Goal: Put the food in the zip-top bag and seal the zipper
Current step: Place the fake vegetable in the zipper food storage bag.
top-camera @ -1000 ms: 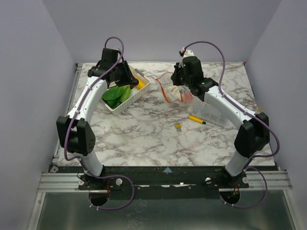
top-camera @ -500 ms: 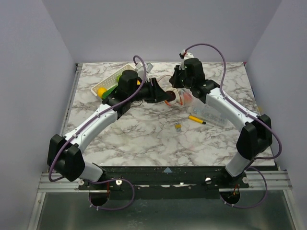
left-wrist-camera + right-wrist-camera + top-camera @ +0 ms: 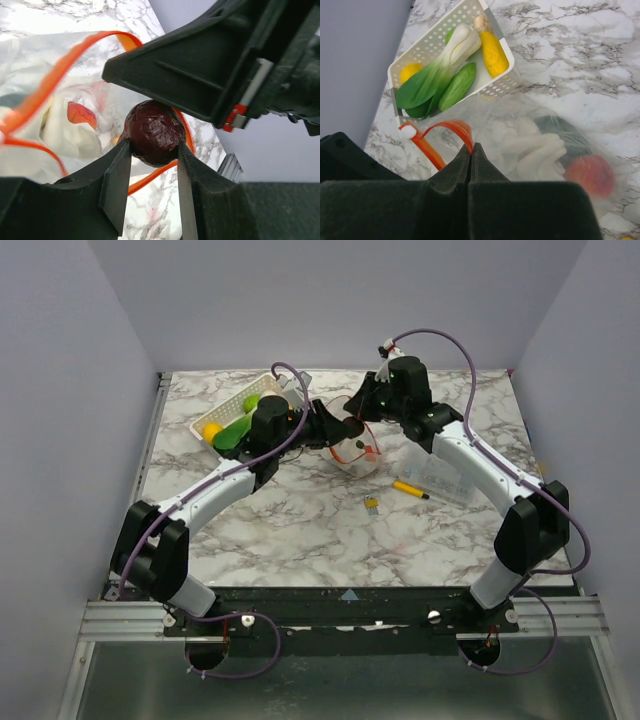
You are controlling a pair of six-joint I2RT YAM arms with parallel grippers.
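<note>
My left gripper (image 3: 152, 149) is shut on a dark purple toy fruit (image 3: 154, 131) and holds it over the open mouth of the clear zip-top bag (image 3: 352, 448). My right gripper (image 3: 471, 146) is shut on the bag's orange-red zipper strip (image 3: 451, 127) and holds the mouth up. In the bag lie a white piece (image 3: 532, 145), a dark piece (image 3: 560, 131) and a red-orange piece (image 3: 589, 175). The white basket (image 3: 427, 50) holds a green-and-white leafy vegetable (image 3: 440, 67), a green cucumber (image 3: 457, 86), a yellow piece (image 3: 493, 52) and a yellow fruit (image 3: 410, 71).
A yellow marker pen (image 3: 410, 489) and a small yellow-grey object (image 3: 371, 504) lie on the marble table right of the bag. A flat clear plastic bag lies under the right arm. The basket (image 3: 230, 410) stands at the back left.
The left arm has moved from the basket to the bag's mouth with the dark purple fruit. The right gripper has lifted the zipper edge and the bag has shifted left.
</note>
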